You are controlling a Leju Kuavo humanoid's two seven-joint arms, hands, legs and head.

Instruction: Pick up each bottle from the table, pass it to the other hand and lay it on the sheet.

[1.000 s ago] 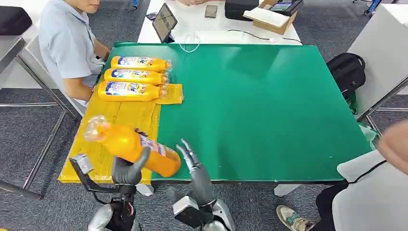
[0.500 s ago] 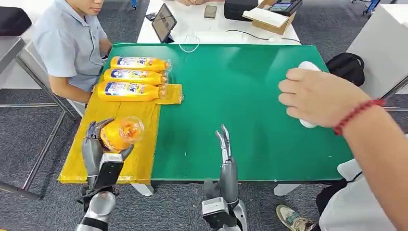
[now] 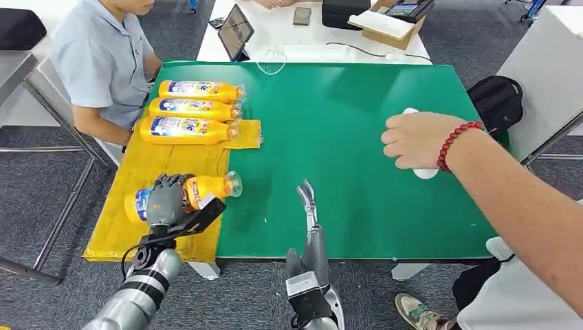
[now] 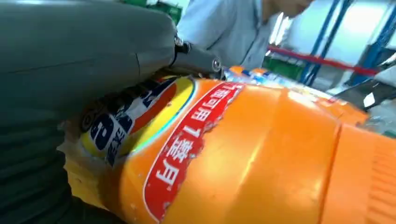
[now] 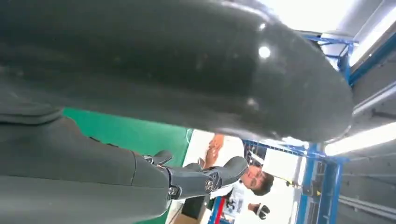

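Observation:
My left hand [image 3: 167, 202] grips an orange bottle [image 3: 206, 188] on its side above the yellow sheet [image 3: 172, 161], cap end pointing right. Up close, the left wrist view shows the orange bottle [image 4: 243, 154] with its red and blue label under my thumb. Three more orange bottles [image 3: 189, 110] lie side by side at the sheet's far end. My right hand [image 3: 309, 210] stands open over the green table [image 3: 344, 137], fingers straight, holding nothing. A person's hand [image 3: 416, 139] holds a white bottle [image 3: 425, 172] on the table's right side.
A person in a blue shirt [image 3: 103, 62] sits at the table's left. A second person's arm [image 3: 509, 199] reaches in from the right. A tablet [image 3: 235, 31], a cardboard box [image 3: 388, 24] and a cable lie on the white table beyond. A black bag [image 3: 496, 100] sits right of the table.
My left hand has turned the orange bottle from upright to level above the sheet. My right hand has drawn back from it and straightened. The person's hand has brought a white bottle onto the table.

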